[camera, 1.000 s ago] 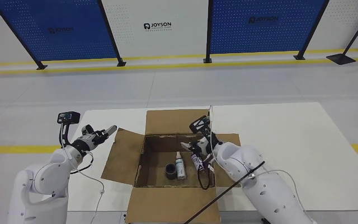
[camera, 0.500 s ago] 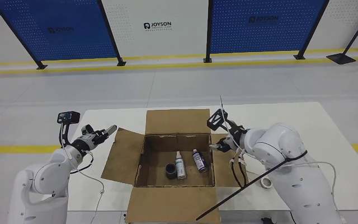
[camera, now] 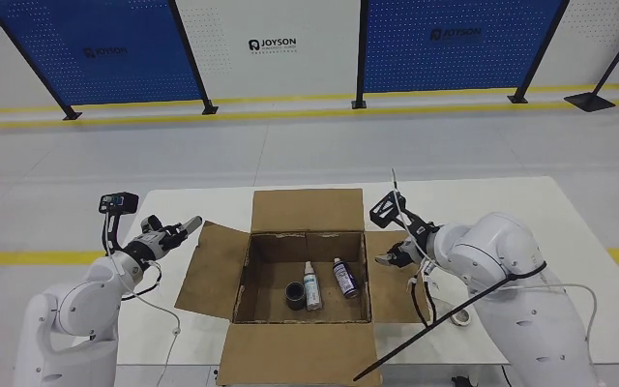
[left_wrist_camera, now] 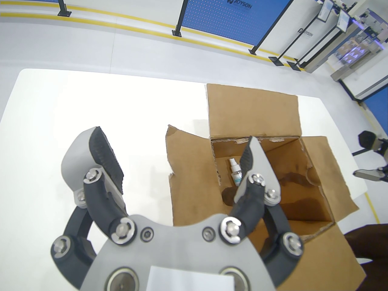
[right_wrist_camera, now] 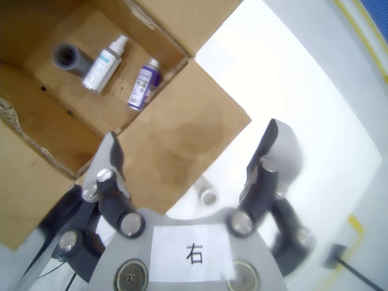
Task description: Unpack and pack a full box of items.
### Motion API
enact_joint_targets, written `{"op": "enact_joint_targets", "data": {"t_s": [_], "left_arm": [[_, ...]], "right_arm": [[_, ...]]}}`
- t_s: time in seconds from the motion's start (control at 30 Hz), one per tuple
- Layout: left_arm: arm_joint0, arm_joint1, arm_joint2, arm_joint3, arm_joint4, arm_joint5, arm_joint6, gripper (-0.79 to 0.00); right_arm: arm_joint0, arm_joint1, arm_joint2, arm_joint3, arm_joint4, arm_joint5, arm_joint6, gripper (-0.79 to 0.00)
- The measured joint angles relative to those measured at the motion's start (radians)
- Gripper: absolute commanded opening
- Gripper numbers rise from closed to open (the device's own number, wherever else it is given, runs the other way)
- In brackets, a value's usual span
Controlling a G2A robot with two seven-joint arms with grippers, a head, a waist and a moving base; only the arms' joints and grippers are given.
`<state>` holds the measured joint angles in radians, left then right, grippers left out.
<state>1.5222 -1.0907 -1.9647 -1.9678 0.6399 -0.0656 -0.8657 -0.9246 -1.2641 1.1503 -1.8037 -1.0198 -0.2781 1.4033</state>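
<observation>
An open cardboard box [camera: 305, 210] stands mid-table with its flaps spread. On its floor lie a dark cylinder [camera: 295, 295], a white spray bottle [camera: 311, 286] and a purple bottle [camera: 343, 277]. My right gripper [camera: 397, 257] hangs open and empty over the box's right flap [right_wrist_camera: 182, 140], clear of the items. Its wrist view looks down on the cylinder [right_wrist_camera: 68, 58], the white bottle [right_wrist_camera: 101, 68] and the purple bottle [right_wrist_camera: 144, 84]. My left gripper [camera: 184, 228] is open and empty above the table left of the box. Past the left gripper [left_wrist_camera: 174, 136] the white bottle [left_wrist_camera: 235, 171] shows inside the box [left_wrist_camera: 254, 113].
A small white roll [camera: 461, 315] lies on the table right of the box, below my right gripper [right_wrist_camera: 192, 134]; it is the white roll [right_wrist_camera: 207, 193] in the wrist view. Bare white table [camera: 542, 232] stretches right and left of the box. Cables hang from the right arm.
My right gripper was at the purple bottle inside the box; it has let go and drawn back right over the flap. The bottle stays in the box. The left arm is still.
</observation>
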Motion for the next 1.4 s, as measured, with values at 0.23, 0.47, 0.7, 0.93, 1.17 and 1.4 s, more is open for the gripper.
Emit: {"op": "enact_joint_targets", "data": {"t_s": [0.23,0.47,0.7,0.93,1.17,1.4], "left_arm": [[0.000,0.000,0.000,0.000,0.000,0.000,0.000,0.000],[0.000,0.000,0.000,0.000,0.000,0.000,0.000,0.000],[0.000,0.000,0.000,0.000,0.000,0.000,0.000,0.000],[0.000,0.000,0.000,0.000,0.000,0.000,0.000,0.000],[0.000,0.000,0.000,0.000,0.000,0.000,0.000,0.000],[0.000,0.000,0.000,0.000,0.000,0.000,0.000,0.000]], "right_arm": [[0.067,0.024,0.152,0.081,-0.076,0.087,0.057,0.000],[0.039,0.077,0.260,0.222,-0.108,0.025,0.133,0.000],[-0.094,0.147,0.245,0.216,-0.033,0.004,0.133,0.000],[-0.182,0.217,0.177,0.193,0.056,0.059,0.133,-0.225],[-0.200,0.272,0.118,0.208,0.107,0.116,0.133,-0.446],[-0.185,0.311,0.067,0.221,0.146,0.163,0.133,-0.468]]}}
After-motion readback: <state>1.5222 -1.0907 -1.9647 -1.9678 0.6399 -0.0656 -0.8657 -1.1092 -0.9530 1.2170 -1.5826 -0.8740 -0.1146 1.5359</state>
